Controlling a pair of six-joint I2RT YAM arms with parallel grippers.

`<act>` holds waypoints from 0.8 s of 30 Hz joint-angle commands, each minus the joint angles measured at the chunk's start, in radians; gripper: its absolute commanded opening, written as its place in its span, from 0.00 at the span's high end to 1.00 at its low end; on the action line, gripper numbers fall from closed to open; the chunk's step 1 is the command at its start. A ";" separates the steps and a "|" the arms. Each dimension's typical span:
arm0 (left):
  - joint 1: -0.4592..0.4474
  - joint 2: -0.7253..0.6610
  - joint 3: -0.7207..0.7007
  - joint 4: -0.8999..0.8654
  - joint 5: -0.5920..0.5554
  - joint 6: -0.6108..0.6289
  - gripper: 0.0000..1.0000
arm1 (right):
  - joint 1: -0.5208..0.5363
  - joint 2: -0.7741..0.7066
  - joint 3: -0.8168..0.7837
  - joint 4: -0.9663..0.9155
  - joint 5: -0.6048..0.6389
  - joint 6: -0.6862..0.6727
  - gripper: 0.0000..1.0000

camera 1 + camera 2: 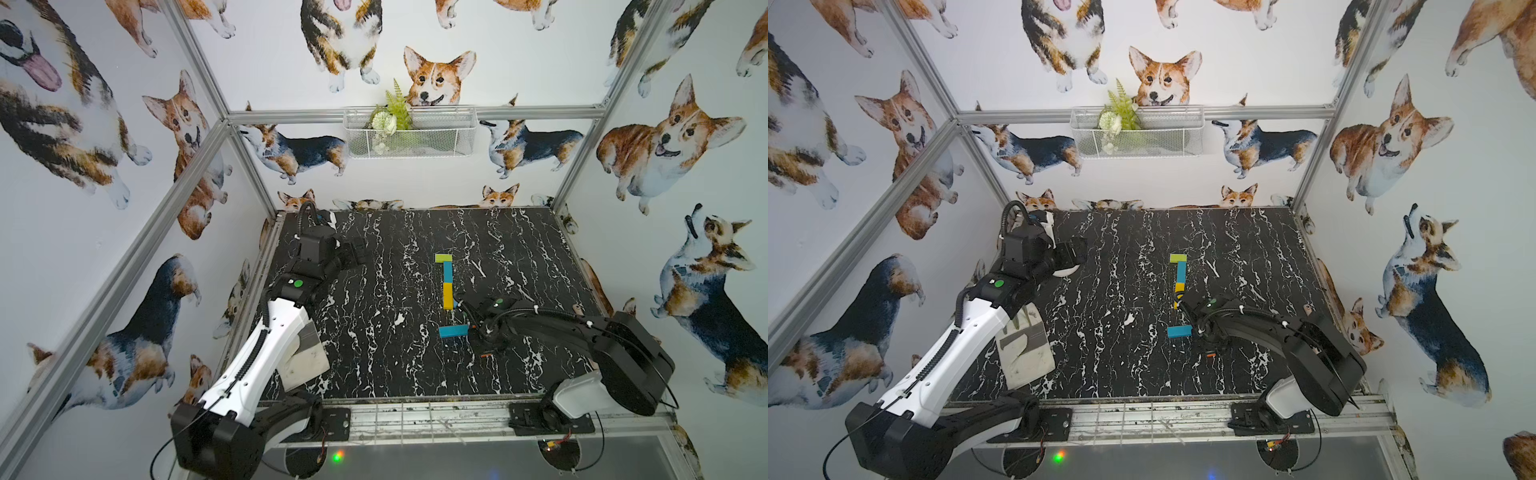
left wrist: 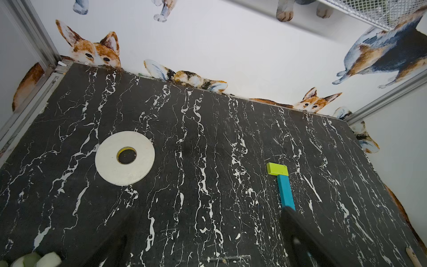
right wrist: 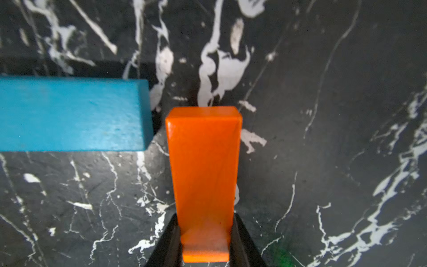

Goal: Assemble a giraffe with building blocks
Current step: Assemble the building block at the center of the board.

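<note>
Presently my right gripper (image 3: 205, 240) is clamped on the orange rectangular wooden-looking bar (image 3: 203, 175), its jaws pressing the two long edges near one end; my left gripper (image 1: 351, 251) stands with jaws wide apart, holding nothing, well apart from the blue rectangular bar (image 1: 454, 331) lying crosswise on the black marble-patterned tabletop (image 1: 374, 365). The orange bar sits just beside one end of that blue bar, at right angles to it, with a narrow gap between; I cannot tell whether it rests on the top or hangs clear. Beyond the blue bar, toward the back wall, the yellow neck bar (image 1: 448, 296) and teal neck bar (image 1: 447, 273) lie end to end; the lime green head bar (image 1: 443, 257) caps them. Handling, as I judge it: rigid, light, smooth-painted; an end grip may let it pivot; take hold across the narrow width, nearer mid-length; neighbouring bars will shift at a nudge.
</note>
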 commanded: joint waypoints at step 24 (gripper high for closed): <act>0.011 0.004 0.006 0.034 0.024 -0.020 0.00 | -0.204 0.043 0.041 0.038 -0.142 -0.203 0.69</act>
